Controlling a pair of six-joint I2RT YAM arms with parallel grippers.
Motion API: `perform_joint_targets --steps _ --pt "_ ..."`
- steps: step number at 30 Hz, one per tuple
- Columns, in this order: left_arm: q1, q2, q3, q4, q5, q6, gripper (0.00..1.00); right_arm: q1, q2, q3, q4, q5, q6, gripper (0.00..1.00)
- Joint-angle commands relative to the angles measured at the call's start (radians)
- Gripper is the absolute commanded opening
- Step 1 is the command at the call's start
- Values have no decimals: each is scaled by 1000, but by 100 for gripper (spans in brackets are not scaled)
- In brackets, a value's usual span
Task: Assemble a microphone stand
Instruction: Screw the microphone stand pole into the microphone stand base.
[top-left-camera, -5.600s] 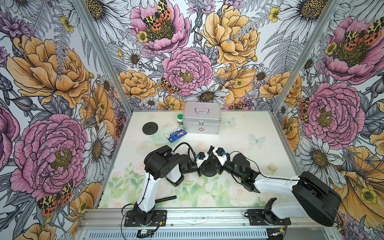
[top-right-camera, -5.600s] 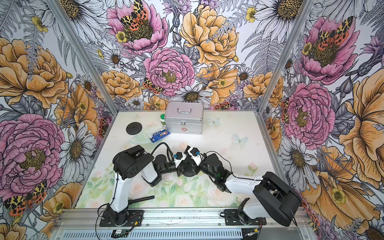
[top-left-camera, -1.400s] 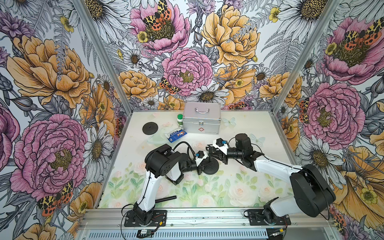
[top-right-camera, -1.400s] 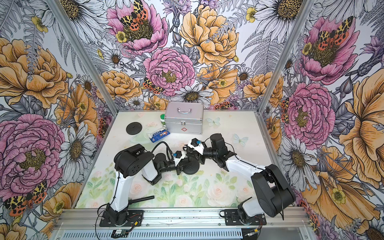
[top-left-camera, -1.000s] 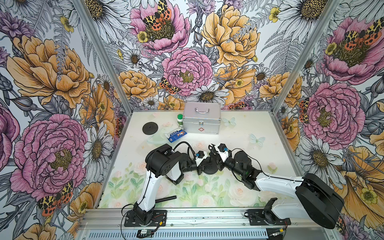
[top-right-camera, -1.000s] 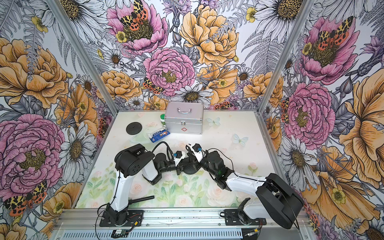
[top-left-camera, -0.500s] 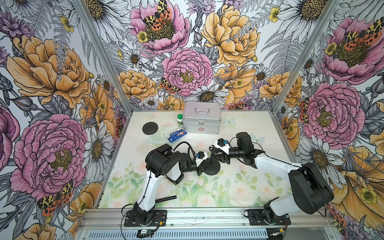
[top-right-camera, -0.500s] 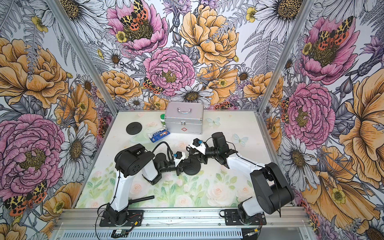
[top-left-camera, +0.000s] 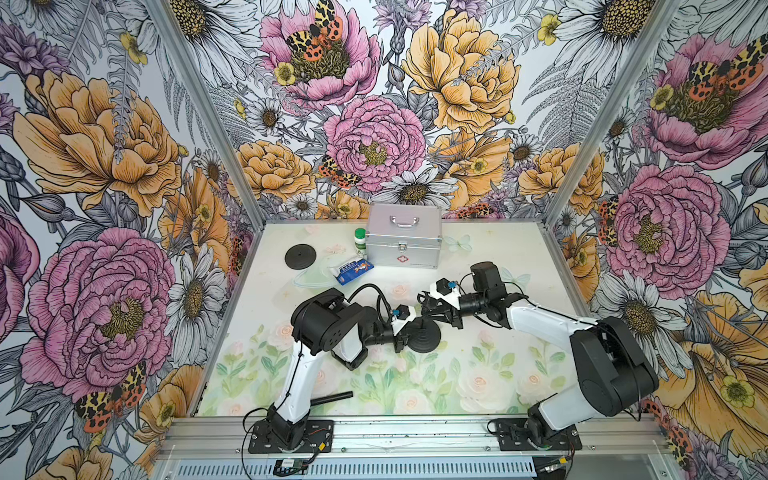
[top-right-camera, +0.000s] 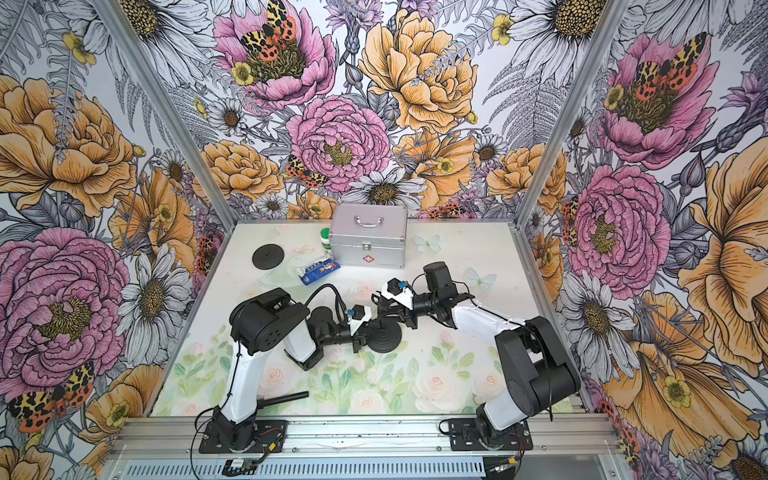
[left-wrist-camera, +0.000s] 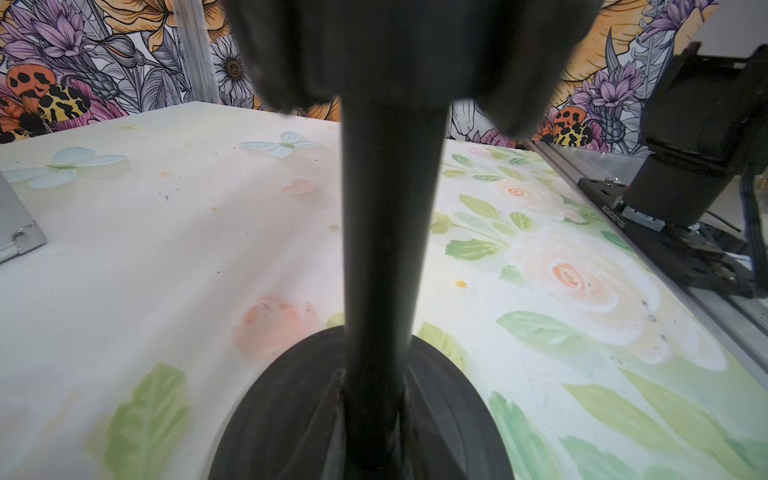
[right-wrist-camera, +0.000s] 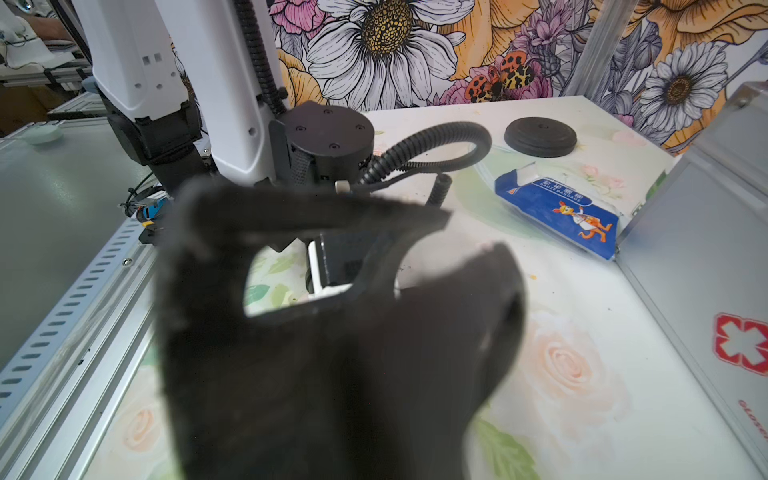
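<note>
**Robot test cell, lab setting**

Three printed floral wall panels (top-left-camera: 374, 137) framed by aluminium posts (top-left-camera: 210, 124); floral-print surface (top-left-camera: 478, 374). Left arm (top-left-camera: 299, 374) and right arm (top-left-camera: 540, 322) bolted to an extruded aluminium rail (top-left-camera: 415, 428) at the front edge. Exposed cables (top-left-camera: 368, 286); slotted cable duct (top-left-camera: 415, 471) below the rail.

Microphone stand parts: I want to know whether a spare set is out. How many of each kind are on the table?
round base: 2
rod: 2 (one upright in a base, one lying flat)
total: 4
</note>
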Motion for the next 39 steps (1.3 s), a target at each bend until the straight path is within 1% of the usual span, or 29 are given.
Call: perform_joint_targets --steps 1,3,4,6,7,8,10,11,12,14,15,16,17,18,19,22,24,25,28,33,34,36,39 --pt "-3 14 -8 -2 29 3 24 25 12 -11 28 98 94 0" --pt "1 12 -6 -3 22 0 24 61 -29 -89 182 269 230 0" --pt "2 12 -4 -2 18 -5 25 83 -59 -146 295 393 313 0" --pt "1 16 -1 -2 10 -15 25 135 -118 -279 530 677 480 0" --pt "0 17 -3 -3 8 -14 25 179 -151 -345 618 870 551 0" --pt "-2 15 -4 -3 5 -10 25 228 -176 -398 671 1031 604 0" --pt "-1 14 -2 -2 1 -10 25 312 -209 -444 682 1178 625 0" --pt "-1 13 -3 -3 1 -11 25 342 -219 -449 673 1211 629 0" --pt "-1 12 -3 -3 2 -12 25 357 -223 -451 666 1217 629 0" --pt "-6 12 -4 -3 4 -9 23 363 -227 -440 645 1171 609 0" --pt "-7 12 -6 -3 7 -5 23 362 -231 -433 629 1126 579 5" --pt "-7 11 -6 -2 5 -4 22 359 -238 -423 606 1051 532 23" --pt "-5 9 -7 -2 6 -3 22 352 -245 -416 592 962 492 37" --pt "-4 7 -7 -2 8 -2 22 335 -259 -415 582 836 447 44" --pt "-4 7 -6 -3 10 -4 21 302 -270 -414 576 690 411 47" --pt "-8 7 -7 -3 31 9 21 164 -248 -363 513 274 359 48" --pt "-9 5 -8 -2 31 13 21 107 -211 -292 402 111 309 47" --pt "-8 3 -8 -3 33 13 21 87 -190 -256 338 60 271 47" --pt "-11 -3 -11 -2 39 17 21 62 -134 -178 228 -6 194 46" --pt "-14 -6 -11 -3 35 27 22 50 -61 -95 167 -15 155 44" --pt "-14 -7 -9 -2 36 26 22 49 -48 -84 162 -11 149 41" --pt "-17 -7 -8 -3 33 24 22 49 -37 -75 160 6 146 29" --pt "-18 -5 -9 -3 10 25 23 59 -59 -104 161 108 155 14"
